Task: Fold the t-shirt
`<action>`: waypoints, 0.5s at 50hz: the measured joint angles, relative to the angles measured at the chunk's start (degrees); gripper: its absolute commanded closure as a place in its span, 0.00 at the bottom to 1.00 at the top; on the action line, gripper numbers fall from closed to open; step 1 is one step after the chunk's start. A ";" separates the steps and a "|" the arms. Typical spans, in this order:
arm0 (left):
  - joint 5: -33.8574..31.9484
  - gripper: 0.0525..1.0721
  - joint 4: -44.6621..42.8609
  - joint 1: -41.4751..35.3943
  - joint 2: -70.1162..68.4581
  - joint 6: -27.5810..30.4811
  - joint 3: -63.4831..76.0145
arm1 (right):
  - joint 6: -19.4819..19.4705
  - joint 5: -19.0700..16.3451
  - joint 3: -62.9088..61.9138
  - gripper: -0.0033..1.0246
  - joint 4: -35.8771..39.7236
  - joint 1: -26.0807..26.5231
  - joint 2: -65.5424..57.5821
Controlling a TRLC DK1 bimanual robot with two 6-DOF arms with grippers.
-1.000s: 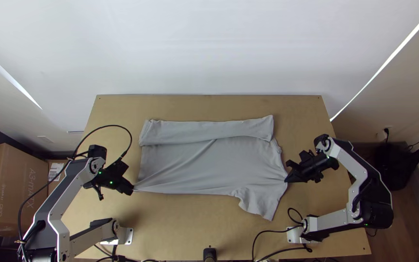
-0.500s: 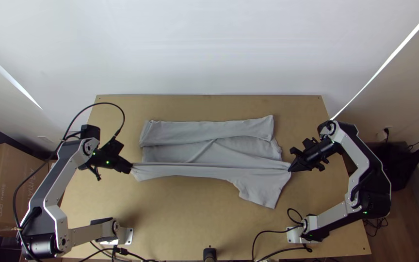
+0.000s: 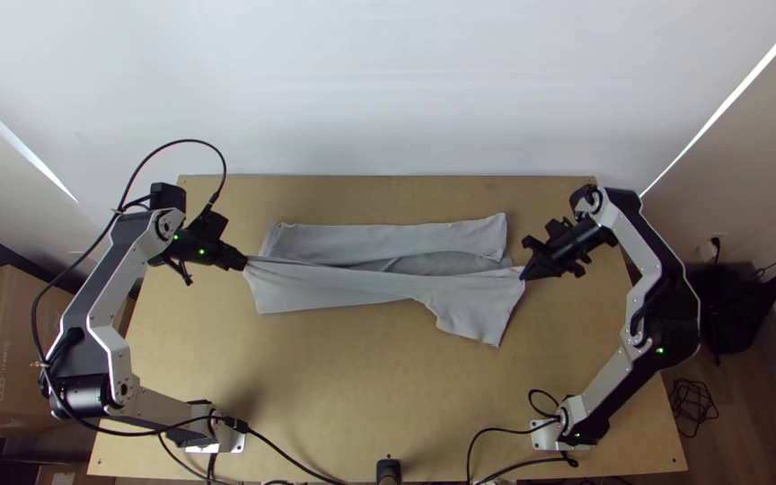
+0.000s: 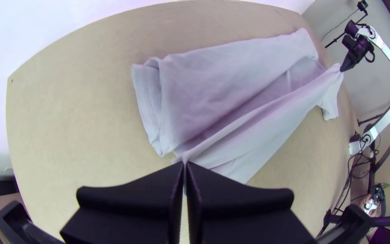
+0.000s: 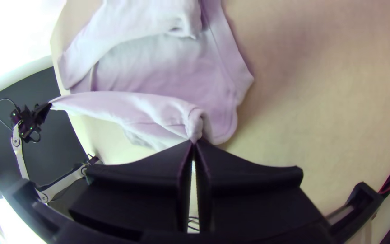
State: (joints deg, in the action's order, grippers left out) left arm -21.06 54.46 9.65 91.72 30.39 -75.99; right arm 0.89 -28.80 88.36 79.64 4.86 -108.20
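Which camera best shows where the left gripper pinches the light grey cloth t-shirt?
The left wrist view: from close up, it shows the black left gripper shut on the light grey cloth t-shirt. The top view shows that pinch small, at the t-shirt's left end; the right wrist view shows it far off.

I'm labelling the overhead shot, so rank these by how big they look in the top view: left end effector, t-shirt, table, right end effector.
1. Table
2. T-shirt
3. Left end effector and right end effector: too alike to rank
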 measured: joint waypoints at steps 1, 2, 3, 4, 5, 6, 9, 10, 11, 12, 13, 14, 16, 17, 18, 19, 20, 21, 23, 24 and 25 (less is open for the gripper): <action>0.02 0.97 -0.02 -0.11 0.50 -0.02 -0.68 | -0.26 -0.24 1.03 0.98 -0.04 -0.09 -0.50; 0.02 0.97 0.00 -0.24 0.98 -0.07 -1.31 | -0.42 -0.39 2.10 0.98 -0.04 -0.22 -1.18; 0.02 0.97 0.00 -0.31 1.49 -0.24 -1.97 | -0.55 -0.42 3.04 0.98 -0.02 -0.26 -1.66; 0.02 0.97 0.00 -0.35 2.03 -0.26 -2.73 | -0.81 -0.48 3.91 0.98 -0.04 -0.35 -2.10; 0.02 0.97 0.00 -0.46 2.60 -0.46 -3.30 | -0.94 -0.61 4.94 0.98 -0.22 -0.37 -2.80; 0.00 0.97 0.00 -0.50 2.99 -0.48 -4.02 | -1.18 -0.61 5.79 0.98 -0.35 -0.37 -3.17; 0.02 0.97 -0.02 -0.61 4.68 -0.74 -6.12 | -1.81 -0.63 8.50 0.98 -1.36 -0.63 -4.59; 0.00 0.97 -0.02 -0.66 5.25 -0.87 -7.10 | -2.12 -0.63 9.49 0.98 -1.88 -0.66 -4.96; 0.02 0.97 -0.02 -0.68 5.81 -1.03 -7.89 | -2.29 -0.63 10.03 0.98 -2.23 -0.74 -5.29; 0.00 0.97 -0.02 -0.72 6.45 -1.09 -8.57 | -2.58 -0.63 10.84 0.98 -2.47 -0.74 -5.73; 0.02 0.97 -0.02 -0.81 7.04 -1.31 -9.46 | -2.82 -0.63 11.63 0.98 -2.67 -0.79 -6.03; 0.02 0.97 -0.13 -0.90 7.67 -1.44 -10.58 | -3.17 -0.66 12.61 0.98 -3.06 -0.92 -6.56; 0.02 0.97 -0.33 -0.98 8.98 -1.86 -12.44 | -3.76 -0.68 14.23 0.98 -3.78 -1.07 -7.43; 0.02 0.97 -0.39 -1.11 9.64 -1.92 -13.35 | -3.93 -0.81 14.86 0.98 -4.04 -1.14 -7.87; 0.02 0.97 -0.48 -1.20 10.21 -2.08 -14.16 | -4.28 -0.85 15.82 0.98 -4.31 -1.20 -8.41; 0.02 0.97 -0.57 -1.38 10.93 -2.21 -15.15 | -4.48 -0.94 16.52 0.98 -4.44 -1.31 -8.85; 0.00 0.97 -0.72 -1.53 11.69 -2.40 -16.28 | -4.87 -1.05 17.35 0.98 -4.76 -1.38 -9.40; 0.02 0.97 -0.90 -1.68 12.39 -2.60 -17.18 | -5.22 -1.14 18.08 0.98 -5.01 -1.38 -10.01; 0.02 0.97 -1.09 -1.97 13.88 -2.84 -18.93 | -5.70 -1.27 19.63 0.98 -5.25 -1.44 -11.06; 0.02 0.97 -1.11 -2.12 14.45 -2.99 -19.93 | -6.05 -1.29 20.50 0.98 -5.29 -1.49 -11.72; 0.02 0.97 -1.16 -2.34 15.21 -3.04 -20.72 | -6.38 -1.29 21.18 0.98 -5.33 -1.49 -12.37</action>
State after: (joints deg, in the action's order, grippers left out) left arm -21.04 53.30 7.31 106.94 27.35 -96.71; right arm -5.50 -30.09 109.54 74.30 3.38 -120.57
